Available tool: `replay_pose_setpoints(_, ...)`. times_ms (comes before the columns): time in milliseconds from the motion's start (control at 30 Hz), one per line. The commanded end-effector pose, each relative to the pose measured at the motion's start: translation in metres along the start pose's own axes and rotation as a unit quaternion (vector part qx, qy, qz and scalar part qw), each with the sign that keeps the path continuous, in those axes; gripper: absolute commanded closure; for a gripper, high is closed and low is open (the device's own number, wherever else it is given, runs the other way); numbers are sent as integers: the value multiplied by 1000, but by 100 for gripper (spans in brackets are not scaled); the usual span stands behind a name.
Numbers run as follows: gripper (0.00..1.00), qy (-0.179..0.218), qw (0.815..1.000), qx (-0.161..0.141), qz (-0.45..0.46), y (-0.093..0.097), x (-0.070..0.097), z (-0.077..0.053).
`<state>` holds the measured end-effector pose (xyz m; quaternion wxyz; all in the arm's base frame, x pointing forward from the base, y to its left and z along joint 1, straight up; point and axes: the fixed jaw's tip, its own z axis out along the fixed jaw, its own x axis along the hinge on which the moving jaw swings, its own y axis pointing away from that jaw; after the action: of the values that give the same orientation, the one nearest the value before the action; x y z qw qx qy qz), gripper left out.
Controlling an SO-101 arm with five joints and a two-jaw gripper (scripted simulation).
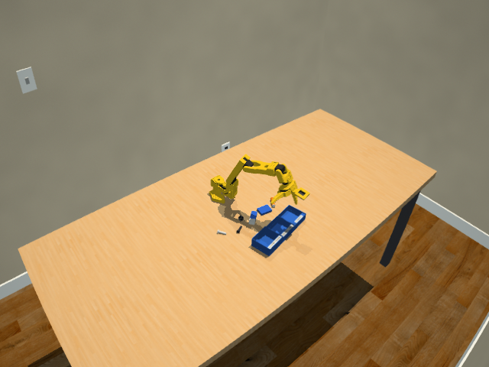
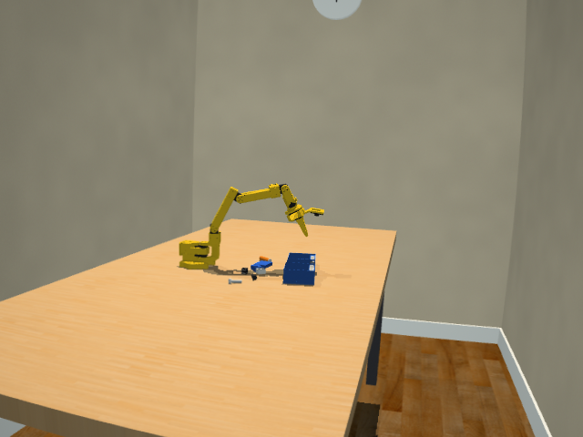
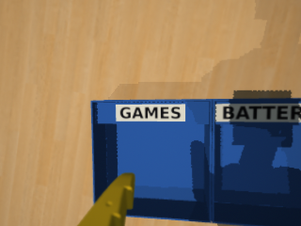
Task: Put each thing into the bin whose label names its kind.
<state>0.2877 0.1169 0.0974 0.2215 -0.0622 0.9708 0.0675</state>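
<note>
A blue row of bins point(image 1: 278, 228) stands on the table. In the wrist view the end bin is labelled GAMES point(image 3: 150, 155) and is empty; the bin beside it point(image 3: 258, 160) has a label beginning BATTER and holds only shadow. My gripper point(image 1: 289, 196) is open and empty, high above the GAMES end of the row; it also shows in the exterior view point(image 2: 311, 220). One yellow finger point(image 3: 113, 203) shows in the wrist view. A flat blue box point(image 1: 263, 209), a small orange thing point(image 2: 264, 258) and a small blue and grey cylinder point(image 1: 252, 217) lie between the arm's base and the bins.
A small black part point(image 1: 241, 217), a black bolt point(image 1: 238, 228) and a silver bolt point(image 1: 221, 232) lie left of the bins. The arm's base point(image 1: 223, 188) stands behind them. The table's right edge is not far beyond the bins.
</note>
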Motion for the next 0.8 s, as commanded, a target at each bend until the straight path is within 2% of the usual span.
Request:
replay_pose_setpoints(0, 0, -24, 1000, -9, 1, 5, -8, -10)
replay_pose_setpoints(267, 0, -28, 1000, -10, 1, 5, -9, -12)
replay_pose_setpoints(467, 0, -52, 999, -16, 1, 7, -15, -25)
replay_pose_setpoints(533, 0, -52, 999, -16, 1, 7, -15, -25)
replay_pose_setpoints(767, 0, -97, 995, -27, 1, 9, -25, -49)
